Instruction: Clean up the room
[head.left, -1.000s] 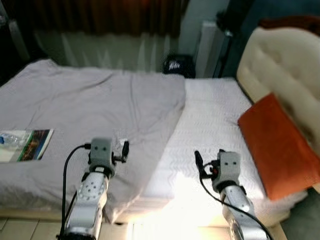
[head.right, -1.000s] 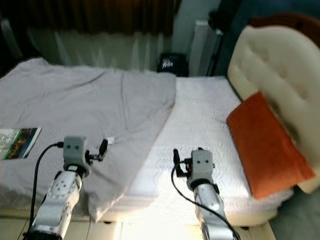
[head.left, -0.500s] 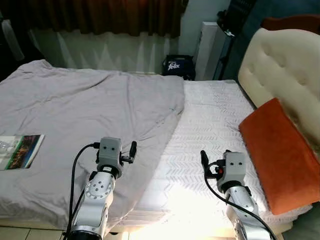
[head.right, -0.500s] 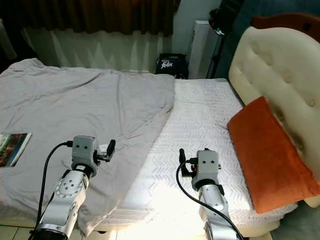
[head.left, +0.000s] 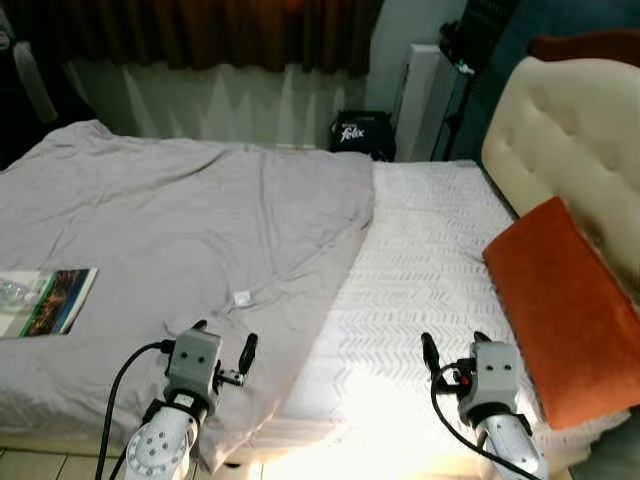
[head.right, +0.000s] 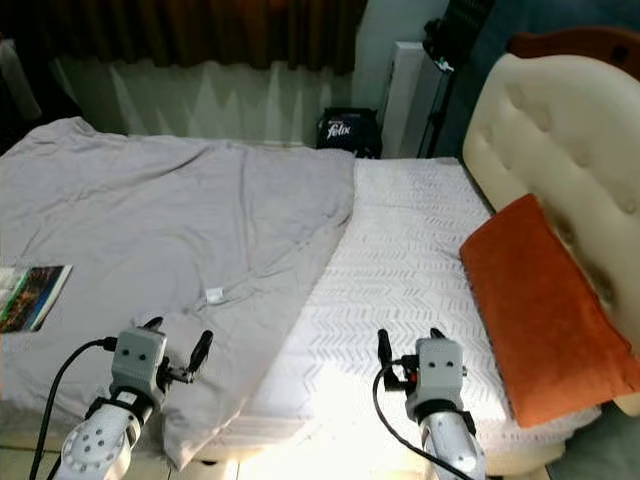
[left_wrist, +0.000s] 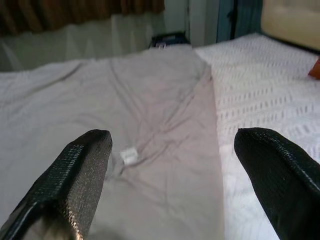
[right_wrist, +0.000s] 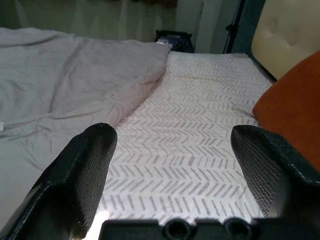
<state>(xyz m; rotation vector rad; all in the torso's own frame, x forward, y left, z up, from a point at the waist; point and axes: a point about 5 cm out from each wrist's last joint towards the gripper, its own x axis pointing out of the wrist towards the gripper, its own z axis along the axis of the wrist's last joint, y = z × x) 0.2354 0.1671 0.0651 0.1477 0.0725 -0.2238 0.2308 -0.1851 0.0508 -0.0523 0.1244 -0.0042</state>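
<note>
Both silver arms reach forward at the lower edge of the head views, wrists level and side by side but well apart. The left gripper (head.left: 222, 343) points ahead, its two black fingers (left_wrist: 75, 175) spread wide with nothing between them. The right gripper (head.left: 452, 346) is likewise aimed forward, fingers (right_wrist: 85, 170) parted and holding nothing. A black cable loops from each wrist housing (the left one arcs outward, the right one hangs beneath the wrist).
</note>
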